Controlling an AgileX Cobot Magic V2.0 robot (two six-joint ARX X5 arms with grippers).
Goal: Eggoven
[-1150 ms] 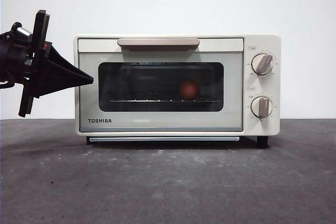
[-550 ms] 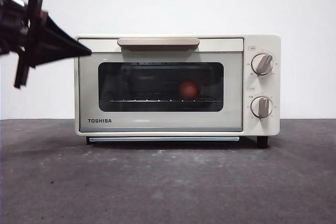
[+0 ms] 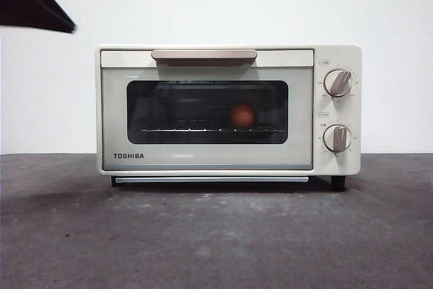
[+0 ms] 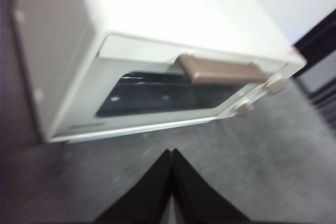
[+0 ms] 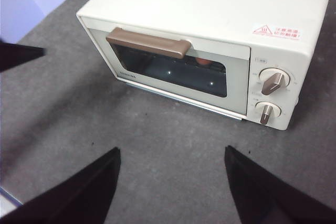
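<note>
Egg: sitting inside shut oven.
Left gripper: hovering before oven, jaws pressed together.
Right gripper: hovering likewise, jaws spread.

One oven, one egg, two knobs.

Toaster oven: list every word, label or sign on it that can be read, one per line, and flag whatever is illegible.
"TOSHIBA": dark letters on the lower left of the toaster oven door.
Red-and-white warning sticker on the oven's top: a triangle sign shows, its red characters too small to read.
Small labels above each knob, and the dial marks around them: too small to read.
Left wrist view: blurred, nothing legible.
</note>
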